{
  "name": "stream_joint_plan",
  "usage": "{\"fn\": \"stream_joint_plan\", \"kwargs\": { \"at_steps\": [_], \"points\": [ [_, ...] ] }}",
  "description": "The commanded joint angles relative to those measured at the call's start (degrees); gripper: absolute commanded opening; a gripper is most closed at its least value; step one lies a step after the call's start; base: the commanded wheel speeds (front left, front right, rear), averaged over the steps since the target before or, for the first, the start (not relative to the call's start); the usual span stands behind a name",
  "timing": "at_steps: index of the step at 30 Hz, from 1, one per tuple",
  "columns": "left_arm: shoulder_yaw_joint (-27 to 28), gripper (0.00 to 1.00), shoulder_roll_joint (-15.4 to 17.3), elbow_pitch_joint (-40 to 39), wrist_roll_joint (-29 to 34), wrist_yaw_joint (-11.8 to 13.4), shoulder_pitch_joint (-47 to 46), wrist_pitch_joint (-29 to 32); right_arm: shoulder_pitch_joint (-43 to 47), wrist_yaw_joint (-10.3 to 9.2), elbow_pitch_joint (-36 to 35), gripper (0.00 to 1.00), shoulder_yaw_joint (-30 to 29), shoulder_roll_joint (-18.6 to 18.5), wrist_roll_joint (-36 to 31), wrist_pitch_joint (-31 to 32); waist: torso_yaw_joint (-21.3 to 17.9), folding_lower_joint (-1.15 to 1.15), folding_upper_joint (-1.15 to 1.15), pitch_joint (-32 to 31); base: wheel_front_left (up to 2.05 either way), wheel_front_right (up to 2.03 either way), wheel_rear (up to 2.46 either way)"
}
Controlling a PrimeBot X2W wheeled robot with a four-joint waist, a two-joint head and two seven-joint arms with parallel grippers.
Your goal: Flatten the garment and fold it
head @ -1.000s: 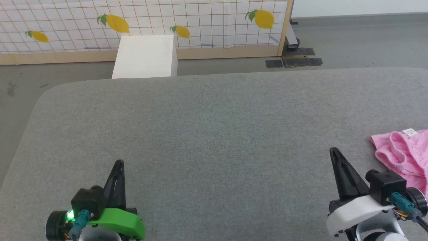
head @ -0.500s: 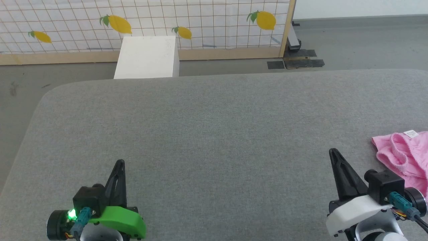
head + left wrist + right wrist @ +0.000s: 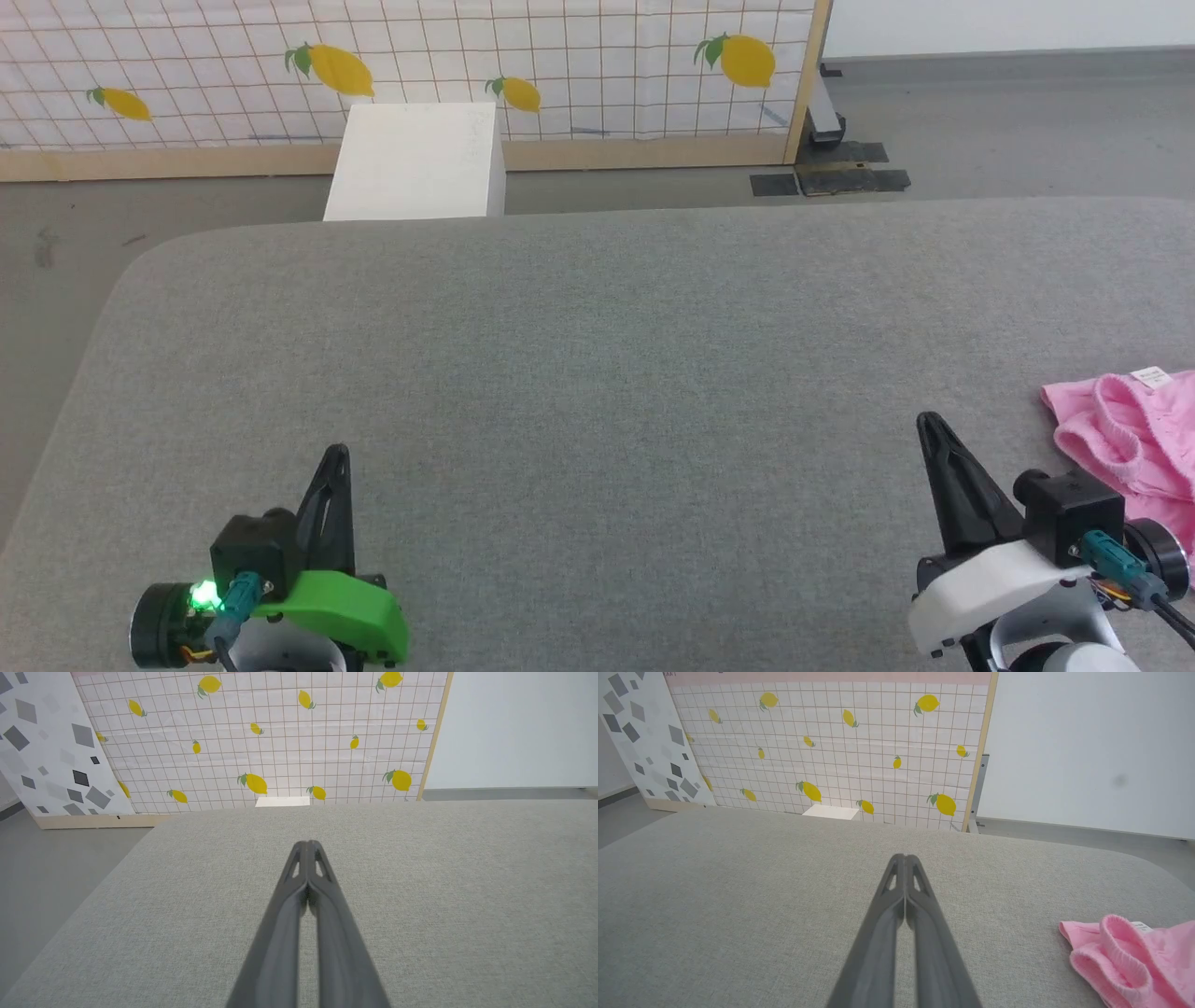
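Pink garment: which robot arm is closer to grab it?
Right. The garment lies crumpled beside the right gripper; the left gripper is far across the table. Both are shut, so it would need to open first.

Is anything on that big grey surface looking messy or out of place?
Yes: the pink garment lies bunched and rumpled on the right side of the grey surface, not spread flat. The left pincer and right pincer are shut, holding nothing.

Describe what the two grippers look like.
The left gripper has two long, tapered black fingers on a bright green shell, with a glowing green light and a teal cable plug. The right gripper matches, but its shell is white.
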Motion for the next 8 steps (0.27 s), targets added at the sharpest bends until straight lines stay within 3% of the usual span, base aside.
{"fn": "stream_joint_plan", "kwargs": {
  "at_steps": [1,8],
  "points": [
    [0.33,0.0,-0.53,-0.21,0.69,-0.37,-1.03,0.36,-0.96,-0.05,0.29,0.0,-0.05,0.15,-0.62,-0.25,0.03,0.0,0.19,-0.02,0.0,0.0,0.0],
    [0.88,0.0,-1.16,-0.32,1.64,-0.63,-1.17,1.17,-1.19,-0.05,0.71,0.0,-0.1,0.18,-0.84,-0.28,0.21,0.0,0.21,-0.13,0.0,0.0,0.0]
  ]
}}
